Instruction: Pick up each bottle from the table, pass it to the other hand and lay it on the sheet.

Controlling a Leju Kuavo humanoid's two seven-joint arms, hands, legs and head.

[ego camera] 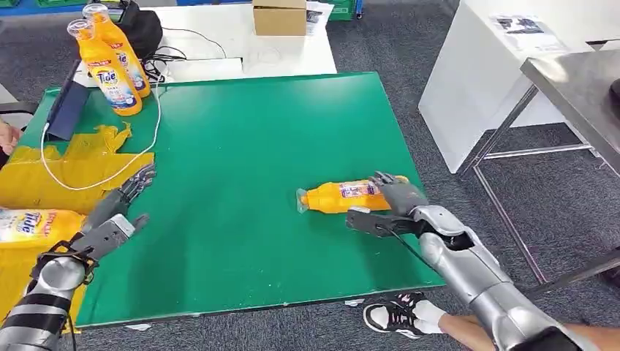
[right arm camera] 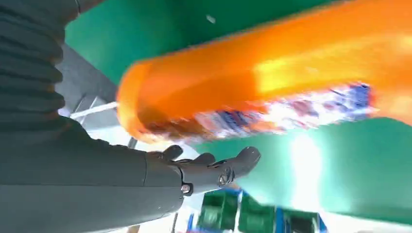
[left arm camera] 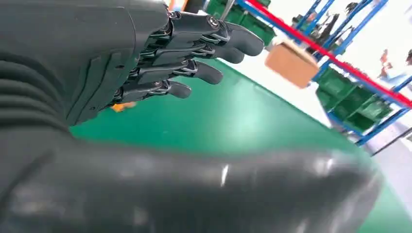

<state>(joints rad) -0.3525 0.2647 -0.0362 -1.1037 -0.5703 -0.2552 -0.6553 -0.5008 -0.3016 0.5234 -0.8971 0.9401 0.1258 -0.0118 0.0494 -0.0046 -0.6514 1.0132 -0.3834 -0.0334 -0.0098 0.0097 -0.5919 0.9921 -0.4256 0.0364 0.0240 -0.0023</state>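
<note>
An orange plastic detergent bottle with a clear cap (ego camera: 343, 196) is seen lying on its side on the green table mat (ego camera: 241, 146), towards the mat's right edge. Its long axis runs across the table, the cap pointing to the robot's left and the base to the right. The right hand (ego camera: 386, 208) is placed at the base end: dark fingers (ego camera: 391, 186) are laid over the far side of the bottle and the thumb is stretched along the near side, so the hand is spread around the bottle. From these pictures it cannot be told whether the bottle is already gripped; it appears to lie on the mat and not to be lifted.

The left hand (ego camera: 117, 212) is held well apart, near the mat's left edge beside the yellow sheet (ego camera: 73, 168), with fingers apart and nothing in them. The right hand is clearly the nearer one, so the pick is judged to belong to it.

In the right wrist view the bottle (right arm camera: 272, 82) is shown blurred and very close above the fingers (right arm camera: 214, 167), which is not clear from the head view. In the left wrist view the empty left hand (left arm camera: 145, 53) is confirmed above the mat (left arm camera: 252, 126).
</note>
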